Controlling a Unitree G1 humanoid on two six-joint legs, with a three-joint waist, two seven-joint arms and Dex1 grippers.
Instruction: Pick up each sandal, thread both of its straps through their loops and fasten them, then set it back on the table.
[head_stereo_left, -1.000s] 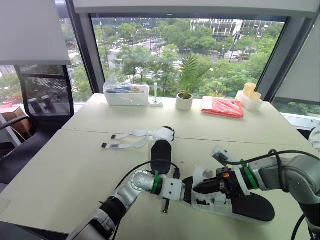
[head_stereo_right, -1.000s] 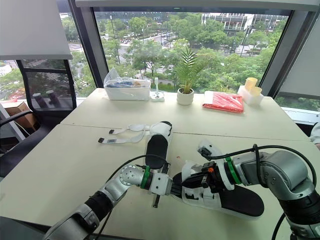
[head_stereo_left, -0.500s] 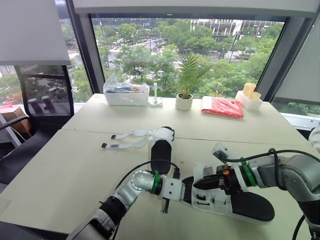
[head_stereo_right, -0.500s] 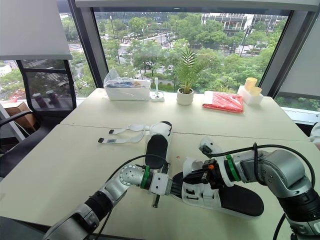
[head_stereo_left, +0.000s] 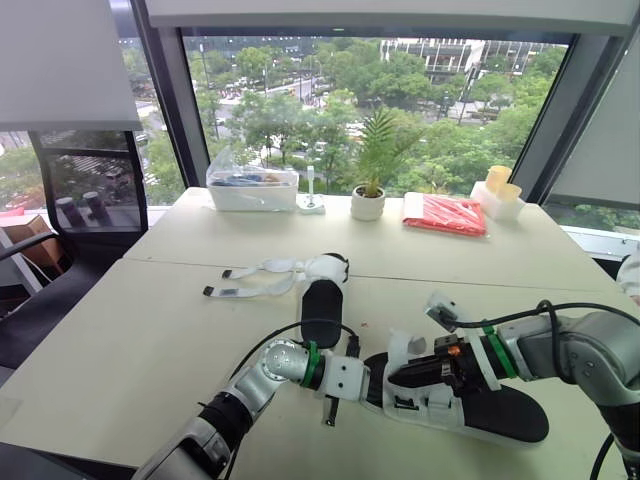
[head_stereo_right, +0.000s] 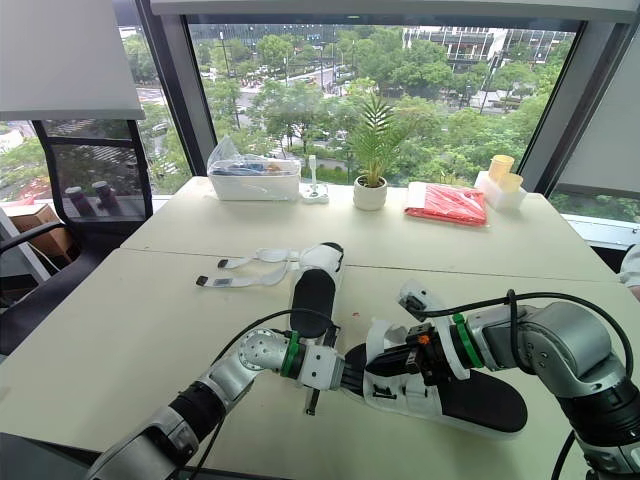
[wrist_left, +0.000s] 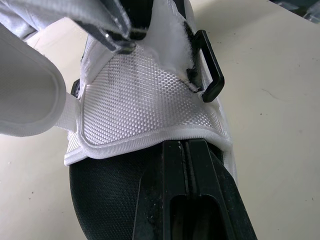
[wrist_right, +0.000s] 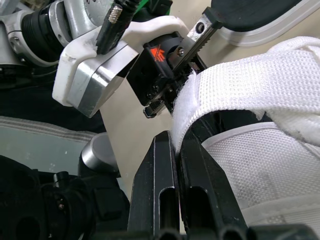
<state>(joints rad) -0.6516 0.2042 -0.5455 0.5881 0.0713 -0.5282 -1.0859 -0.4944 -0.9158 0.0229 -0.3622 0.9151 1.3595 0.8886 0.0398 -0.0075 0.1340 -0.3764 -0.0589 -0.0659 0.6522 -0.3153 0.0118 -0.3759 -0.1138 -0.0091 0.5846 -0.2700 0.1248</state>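
On table (head_stereo_left: 150, 330), right claw (head_stereo_left: 393, 378) pinches strap (wrist_right: 240, 85); left claw (head_stereo_left: 365, 381) clamps sandal (head_stereo_left: 500, 412).

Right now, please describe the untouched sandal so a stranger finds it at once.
On the beige table, look near its middle, before the potted plant. This sandal lies alone, white straps spread open; the other sandal is gripped nearer the robot.

no readable text, labels or numbers
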